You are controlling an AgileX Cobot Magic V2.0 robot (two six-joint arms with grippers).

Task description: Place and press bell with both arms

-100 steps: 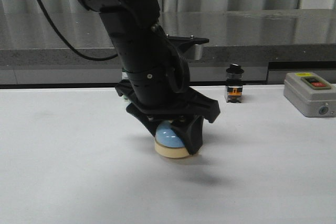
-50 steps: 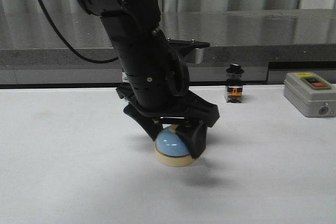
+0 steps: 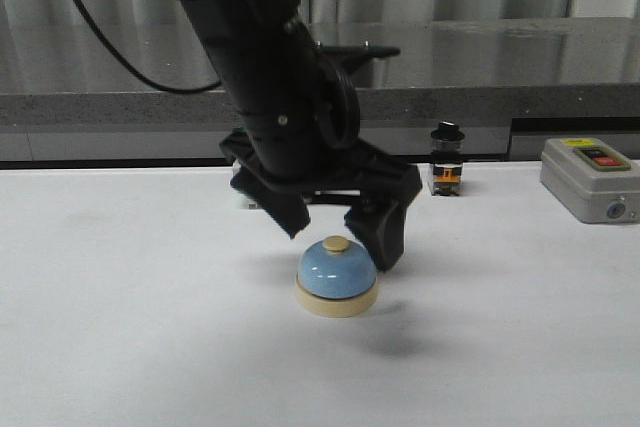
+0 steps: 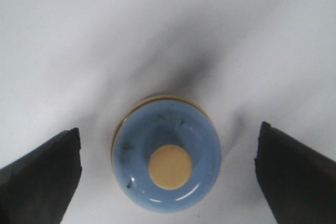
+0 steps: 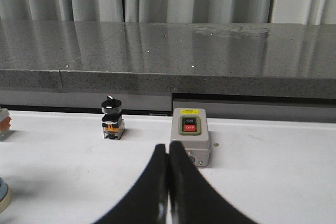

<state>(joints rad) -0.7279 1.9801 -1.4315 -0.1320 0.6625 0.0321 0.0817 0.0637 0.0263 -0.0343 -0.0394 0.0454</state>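
Hovering wide open over the desk bell (image 3: 336, 277) on the bench (image 3: 130, 327), left hand (image 3: 340, 230) grips nothing; right hand (image 5: 168, 182), at its 3 o'clock, is closed empty.

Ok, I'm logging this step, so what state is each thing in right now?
bell: upright on the table, free of any grip.
left claw: open, above the bell, fingers apart from it.
right claw: shut, holding nothing.
black-capped switch: upright at the back of the table.
grey button box: on the table, untouched.
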